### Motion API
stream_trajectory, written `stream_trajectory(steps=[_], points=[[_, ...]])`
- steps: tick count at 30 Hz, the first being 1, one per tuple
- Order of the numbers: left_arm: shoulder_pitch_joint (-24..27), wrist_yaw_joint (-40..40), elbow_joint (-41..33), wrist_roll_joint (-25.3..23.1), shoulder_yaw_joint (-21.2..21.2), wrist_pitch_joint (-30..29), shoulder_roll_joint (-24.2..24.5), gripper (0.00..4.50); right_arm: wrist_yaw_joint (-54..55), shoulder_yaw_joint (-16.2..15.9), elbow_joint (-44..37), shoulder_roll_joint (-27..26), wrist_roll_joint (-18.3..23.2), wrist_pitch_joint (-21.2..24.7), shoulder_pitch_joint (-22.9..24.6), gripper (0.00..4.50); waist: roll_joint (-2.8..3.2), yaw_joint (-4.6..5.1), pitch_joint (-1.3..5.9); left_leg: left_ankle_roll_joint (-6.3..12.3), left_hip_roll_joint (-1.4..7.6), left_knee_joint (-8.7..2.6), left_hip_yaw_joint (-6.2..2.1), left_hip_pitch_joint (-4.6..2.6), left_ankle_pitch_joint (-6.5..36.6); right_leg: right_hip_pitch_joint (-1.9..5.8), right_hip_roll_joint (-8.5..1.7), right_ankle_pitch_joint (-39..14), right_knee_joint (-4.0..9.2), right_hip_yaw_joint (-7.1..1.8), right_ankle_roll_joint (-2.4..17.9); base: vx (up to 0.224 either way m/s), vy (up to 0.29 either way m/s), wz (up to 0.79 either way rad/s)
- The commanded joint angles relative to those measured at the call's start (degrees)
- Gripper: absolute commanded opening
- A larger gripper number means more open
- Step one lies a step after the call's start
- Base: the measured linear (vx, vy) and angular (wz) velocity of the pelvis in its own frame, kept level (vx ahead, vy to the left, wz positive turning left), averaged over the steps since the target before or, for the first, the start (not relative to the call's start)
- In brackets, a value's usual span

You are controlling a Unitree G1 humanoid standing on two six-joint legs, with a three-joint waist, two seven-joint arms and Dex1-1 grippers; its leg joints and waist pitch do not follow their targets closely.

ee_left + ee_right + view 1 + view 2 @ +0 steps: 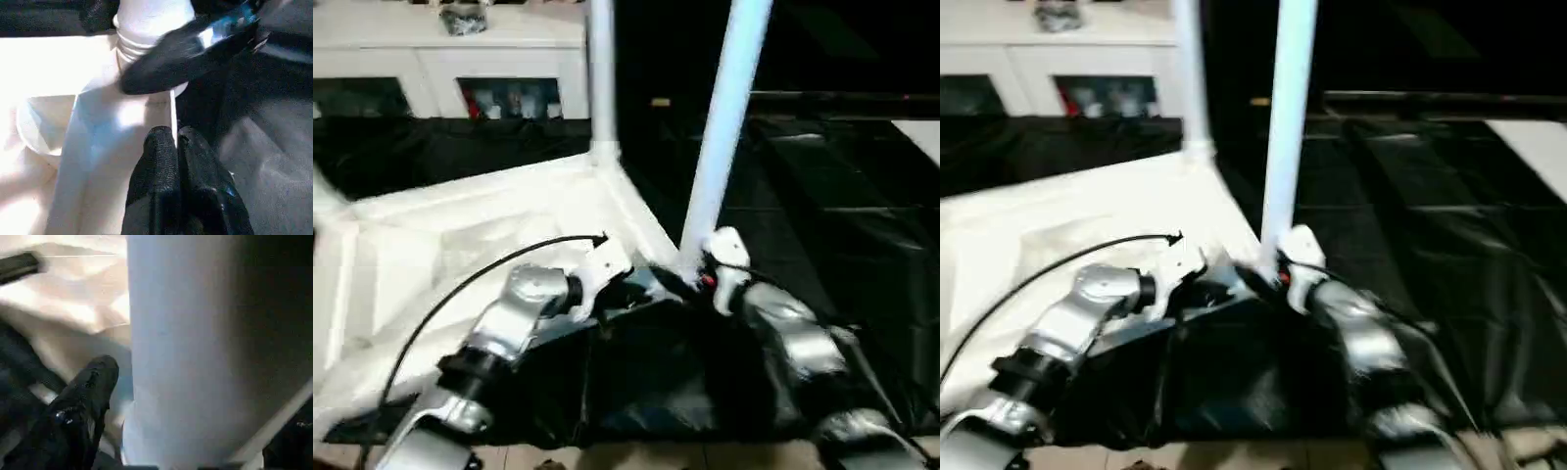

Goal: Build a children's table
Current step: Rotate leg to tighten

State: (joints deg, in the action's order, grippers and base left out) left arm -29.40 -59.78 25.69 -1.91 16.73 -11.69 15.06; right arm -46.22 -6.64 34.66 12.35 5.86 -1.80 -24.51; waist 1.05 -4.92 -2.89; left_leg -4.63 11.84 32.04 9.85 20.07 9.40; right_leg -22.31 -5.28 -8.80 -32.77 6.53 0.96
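Observation:
The children's table top [460,225] lies upside down, white, with its ribbed underside up. Two white legs stand upright in its corner sockets: one at the far corner [600,69], one at the near corner [724,117]. My right gripper [693,279] is at the base of the near leg, jaws open around it. One of its black fingers [88,396] stands a little off the leg's side [195,357]. My left gripper [177,134] is shut on the top's rim [117,117] just short of that socket. The right gripper's finger [195,54] crosses the leg's ribbed base [146,29].
The top rests on a black-draped work surface [842,215] that stretches away to the right. A white cabinet [440,59] stands behind. A black cable [460,284] arcs over my left forearm. Floor [656,455] shows along the near edge.

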Motion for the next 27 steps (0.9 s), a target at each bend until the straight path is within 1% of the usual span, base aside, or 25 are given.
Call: stream_trajectory(steps=[1, 3, 4, 6, 7, 9, 10, 11, 12, 13, 14, 15, 16, 19, 21, 23, 25, 27], points=[[-1.0, -3.3, -2.4, 1.5, 1.1, 2.6, -0.1, 0.00, -8.8, -5.3, -2.2, 0.6, 0.4, 1.5, 2.0, 3.77, -0.36, -0.55, 3.68, 4.09, 1.39, -3.28, 0.03, 0.15, 15.9, 2.59, -3.31, -15.8, 3.60, -3.28, 11.0, 0.054, -0.030, 0.09], [-1.2, -5.1, -2.1, 1.9, 0.9, 3.1, 1.0, 0.00, -13.4, -6.6, -4.3, 2.8, 1.0, 1.9, 3.1, 3.77, -0.33, -0.91, 3.89, 4.43, 1.46, -3.11, 0.05, 0.23, 14.1, 2.76, -3.33, -14.0, 3.21, -3.26, 11.2, 0.000, 0.000, 0.00], [-1.3, -6.1, -2.0, 2.1, 0.9, 3.1, 1.7, 0.00, -16.3, -7.5, -5.8, 4.1, 1.6, 2.6, 3.8, 3.77, -0.23, -1.28, 4.06, 5.09, 1.56, -2.95, 0.04, 0.34, 11.8, 2.84, -3.21, -10.7, 2.74, -3.26, 11.9, 0.000, 0.000, 0.00], [-1.4, -7.2, -1.7, 2.3, 1.0, 3.4, 2.4, 0.00, -18.6, -8.2, -7.0, 5.2, 2.0, 3.1, 4.4, 3.77, -0.25, -1.45, 4.15, 5.50, 1.63, -2.86, 0.04, 0.31, 11.0, 2.83, -3.15, -9.3, 2.50, -3.18, 12.5, 0.000, 0.000, 0.00], [-1.7, -8.5, -1.3, 2.5, 1.2, 3.7, 3.2, 0.00, -21.3, -8.9, -8.6, 6.4, 2.6, 4.0, 5.0, 3.77, -0.30, -1.57, 4.11, 5.56, 1.62, -2.83, 0.08, 0.36, 11.1, 2.80, -3.16, -9.5, 2.49, -3.17, 12.7, 0.000, 0.000, 0.00], [-1.8, -9.1, -1.0, 2.6, 1.3, 3.9, 3.6, 0.00, -22.6, -9.3, -9.5, 7.0, 2.9, 4.6, 5.4, 3.77, -0.21, -1.84, 3.95, 5.43, 1.71, -2.90, 0.11, 0.26, 12.3, 2.67, -3.22, -11.3, 2.72, -3.19, 12.5, 0.000, 0.000, 0.00], [-2.0, -10.4, -0.5, 2.8, 1.4, 4.2, 4.3, 0.00, -24.0, -9.6, -10.4, 7.6, 3.2, 5.5, 5.6, 3.77, -0.20, -1.84, 3.82, 4.85, 1.76, -3.05, 0.08, 0.15, 13.5, 2.54, -3.21, -13.2, 2.91, -3.20, 12.2, 0.000, 0.000, 0.00], [-2.3, -11.3, -0.1, 2.8, 1.4, 4.5, 4.6, 0.00, -24.6, -9.7, -10.8, 7.9, 3.3, 6.0, 5.7, 3.63, -0.26, -1.84, 3.69, 4.24, 1.72, -3.17, 0.06, 0.05, 14.9, 2.51, -3.27, -15.7, 3.21, -3.20, 11.6, 0.000, 0.000, 0.00], [-2.5, -11.9, 0.3, 2.8, 1.4, 4.8, 4.8, 0.00, -25.1, -9.8, -11.1, 8.0, 3.4, 6.5, 5.7, 3.53, -0.27, -1.86, 3.69, 3.97, 1.70, -3.19, 0.04, -0.01, 15.4, 2.48, -3.31, -16.8, 3.32, -3.21, 11.3, 0.000, 0.000, 0.00], [-2.7, -12.5, 0.8, 2.8, 1.5, 5.0, 5.0, 0.00, -25.5, -9.8, -11.5, 8.2, 3.5, 7.0, 5.8, 3.53, -0.27, -1.82, 3.63, 3.52, 1.71, -3.29, -0.01, -0.05, 16.2, 2.47, -3.37, -18.4, 3.48, -3.26, 10.7, 0.000, 0.000, 0.00], [-2.8, -12.8, 0.9, 2.8, 1.5, 5.1, 5.1, 0.00, -25.5, -9.9, -11.6, 8.2, 3.5, 7.1, 5.8, 3.42, -0.31, -1.79, 3.58, 3.18, 1.68, -3.36, -0.05, -0.03, 16.6, 2.46, -3.38, -19.8, 3.63, -3.27, 10.1, 0.000, 0.000, 0.00], [-3.0, -13.1, 1.2, 2.8, 1.6, 5.3, 5.3, 0.00, -25.6, -10.0, -11.8, 8.2, 3.5, 7.2, 5.8, 3.42, -0.28, -1.80, 3.58, 3.05, 1.68, -3.37, -0.07, -0.09, 16.8, 2.40, -3.43, -20.3, 3.72, -3.29, 9.9, 0.000, 0.000, 0.00], [-3.1, -13.1, 1.3, 2.8, 1.6, 5.3, 5.3, 0.00, -25.7, -10.1, -11.9, 8.1, 3.5, 7.4, 5.8, 3.15, -0.31, -1.81, 3.60, 2.64, 1.70, -3.37, -0.03, -0.28, 17.3, 2.21, -3.38, -20.3, 3.74, -3.36, 9.9, 0.000, 0.000, 0.00], [-3.3, -13.3, 1.6, 2.9, 1.7, 5.5, 5.4, 0.00, -25.7, -10.2, -12.5, 8.1, 3.6, 7.9, 5.9, 3.06, -0.36, -1.82, 3.60, 2.56, 1.67, -3.38, -0.05, -0.16, 16.9, 2.34, -3.42, -20.3, 3.71, -3.40, 9.9, 0.000, 0.000, 0.00], [-3.4, -13.4, 1.7, 3.0, 1.8, 5.7, 5.4, 0.00, -25.6, -10.1, -13.0, 8.0, 3.7, 8.2, 6.1, 2.86, -0.32, -1.81, 3.65, 2.54, 1.69, -3.38, -0.08, -0.15, 16.7, 2.35, -3.40, -19.9, 3.63, -3.39, 10.0, 0.000, 0.000, 0.00], [-3.3, -13.4, 1.8, 3.0, 1.7, 5.7, 5.3, 0.00, -25.3, -10.0, -13.2, 7.8, 3.7, 8.5, 6.1, 2.77, -0.37, -1.85, 3.72, 2.69, 1.67, -3.33, -0.08, -0.03, 15.9, 2.45, -3.37, -18.8, 3.48, -3.40, 10.1, 0.000, 0.000, 0.00], [-3.2, -13.2, 1.8, 3.2, 1.3, 5.7, 4.9, 0.00, -24.1, -9.4, -13.0, 7.1, 3.6, 8.6, 6.2, 2.71, -0.39, -1.85, 3.76, 2.78, 1.65, -3.26, -0.05, 0.05, 15.4, 2.48, -3.41, -17.9, 3.36, -3.41, 10.4, 0.000, 0.000, 0.00], [-3.2, -10.6, 1.7, 3.3, 0.3, 4.5, 3.7, 0.00, -19.7, -7.8, -11.2, 5.1, 3.2, 8.2, 5.5, 2.70, -0.39, -1.77, 3.72, 2.73, 1.54, -3.22, -0.01, 0.08, 15.2, 2.42, -3.41, -18.1, 3.40, -3.40, 10.4, 0.000, 0.000, 0.00]])
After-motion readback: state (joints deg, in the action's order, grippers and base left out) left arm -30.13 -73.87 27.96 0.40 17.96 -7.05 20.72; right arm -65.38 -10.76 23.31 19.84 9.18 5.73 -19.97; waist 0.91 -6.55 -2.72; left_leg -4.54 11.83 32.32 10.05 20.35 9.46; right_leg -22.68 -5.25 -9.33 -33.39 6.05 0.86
